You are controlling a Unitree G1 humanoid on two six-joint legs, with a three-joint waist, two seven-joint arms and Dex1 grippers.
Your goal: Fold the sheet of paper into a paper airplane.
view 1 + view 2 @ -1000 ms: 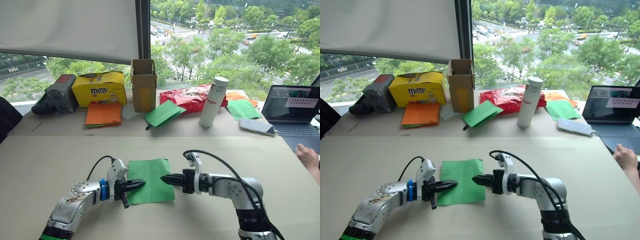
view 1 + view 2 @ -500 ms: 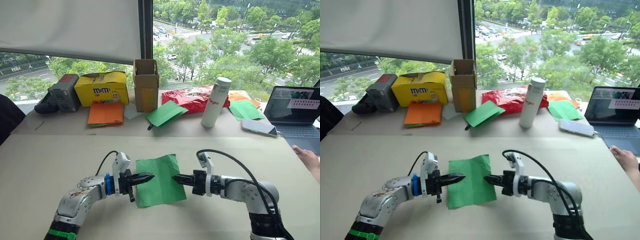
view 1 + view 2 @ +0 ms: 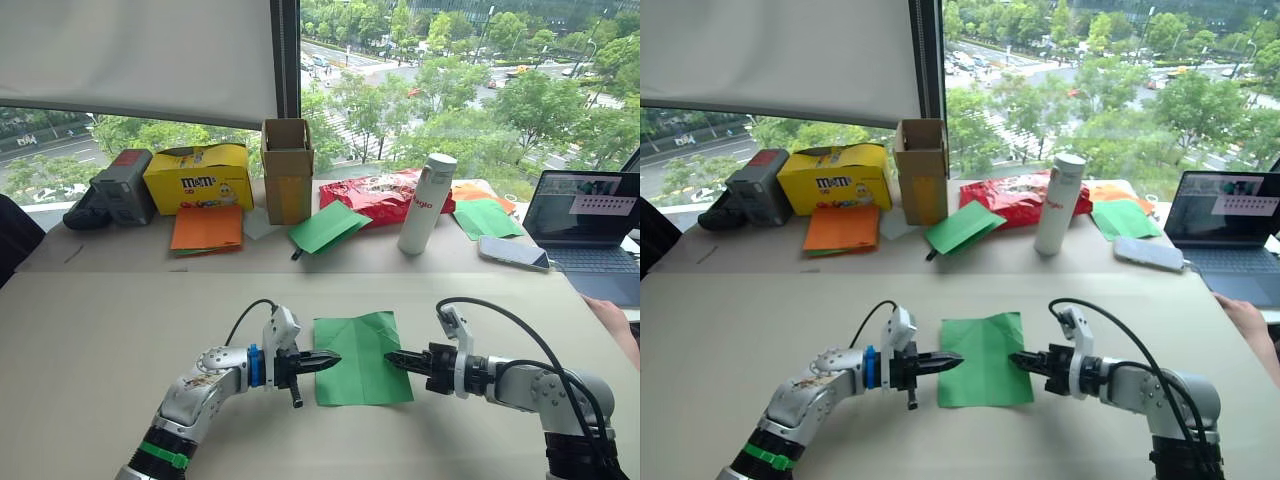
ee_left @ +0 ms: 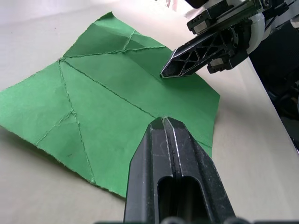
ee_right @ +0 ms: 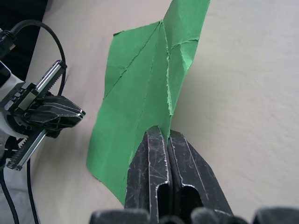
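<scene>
The sheet of paper [image 3: 360,350] is bright green, marked with diagonal creases, and spread almost flat on the beige table [image 3: 120,330]. My left gripper [image 3: 336,357] is shut just above its left part. From the opposite side, my right gripper [image 3: 389,357] is shut on its right edge, which curls up a little. In the left wrist view the sheet [image 4: 107,102] lies under my left gripper [image 4: 163,120], with the right gripper [image 4: 163,74] pointing in from across it. The right wrist view has my right gripper [image 5: 166,129] at the sheet's [image 5: 135,98] rim. No paper airplane is in view.
Along the back stand a yellow box [image 3: 198,177], a cardboard box [image 3: 287,170], orange sheets [image 3: 207,228], other green papers [image 3: 328,227], a red bag [image 3: 375,195] and a white bottle [image 3: 427,203]. At the right are a phone [image 3: 513,253], a laptop [image 3: 585,215] and a person's hand [image 3: 610,315].
Both grippers and the green sheet between them have shifted to the right across the table, and the right gripper has closed on its right edge.
</scene>
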